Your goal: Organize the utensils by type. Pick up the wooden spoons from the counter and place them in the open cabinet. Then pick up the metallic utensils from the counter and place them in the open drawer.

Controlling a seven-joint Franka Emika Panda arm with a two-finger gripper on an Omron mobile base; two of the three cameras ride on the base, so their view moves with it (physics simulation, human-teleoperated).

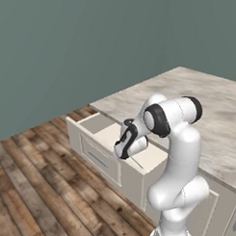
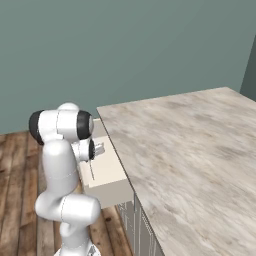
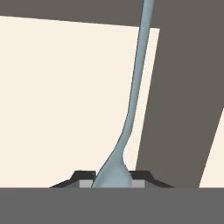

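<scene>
**Metal spoon held over the open drawer**

Left base view: the pincer [image 1: 132, 155] hangs over the open drawer [image 1: 103, 135], which stands pulled out from the grey cabinet fronts under the desk [image 1: 187, 103]. A thin metal spoon [image 1: 136, 161] slants down from the pincer toward the cream drawer floor. The marbled desk top lies behind and to the right of the pincer.

Right base view: the pincer [image 2: 93, 161] sits just left of the desk edge, above the drawer's cream interior. The spoon shows as a fine line below it; whether its tip touches the floor, I cannot tell.

Hand view: the pincer is clamped on the spoon's bowl, which sits between the two dark fingertips [image 3: 83, 176]. The grey handle runs straight away from the pincer, across the cream drawer floor and a grey wall beyond.
</scene>
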